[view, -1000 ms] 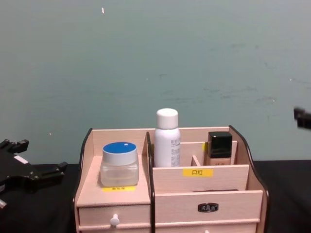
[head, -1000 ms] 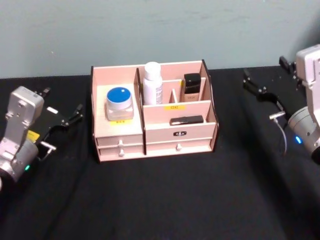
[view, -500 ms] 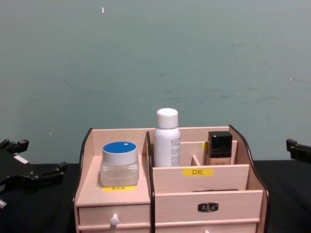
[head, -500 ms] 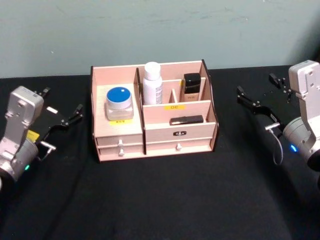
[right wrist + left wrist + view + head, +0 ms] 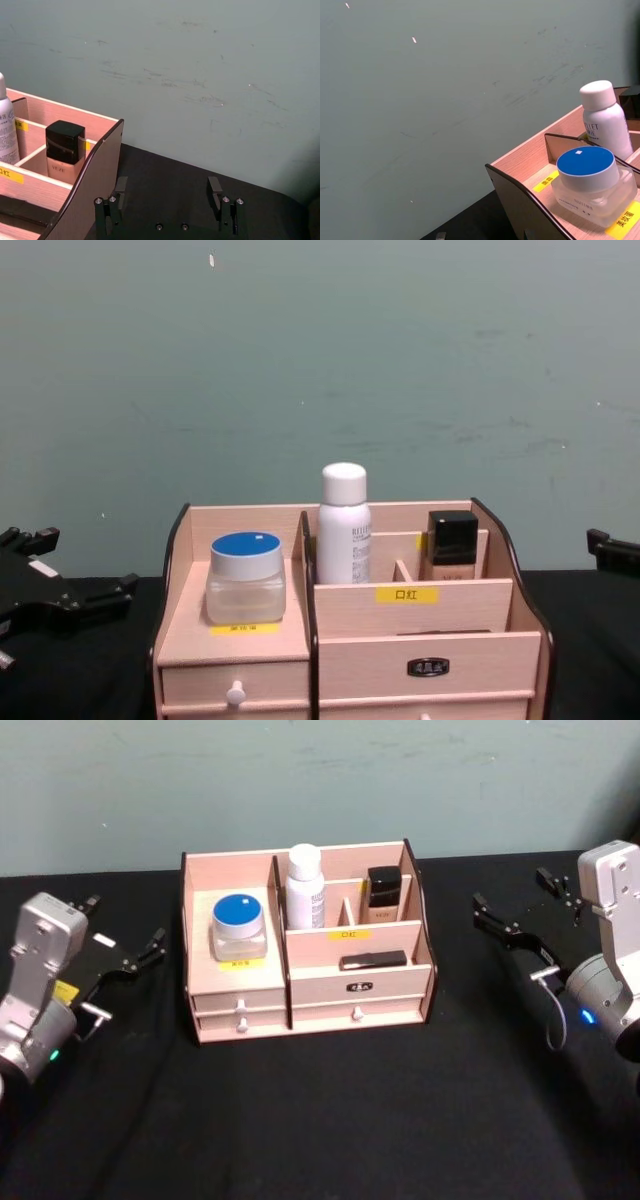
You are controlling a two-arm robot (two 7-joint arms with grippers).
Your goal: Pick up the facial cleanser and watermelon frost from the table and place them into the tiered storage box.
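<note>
The right gripper [image 5: 523,907] has its fingers [image 5: 215,187] spread apart, holding nothing, low over the black surface [image 5: 320,1110] just right of the box [image 5: 305,940]; the left gripper [image 5: 122,937] hangs on the other side, its fingers [image 5: 150,948] also apart and empty. Both arms sit well clear of the box. Inside, the cleanser [image 5: 305,886] stands upright in the rear compartment just right of the centre divider, rising above it. The frost jar [image 5: 238,926] sits on the left platform above the drawers, blue lid up. A beige bottle [image 5: 383,894] with a black cap stands in the back right compartment
</note>
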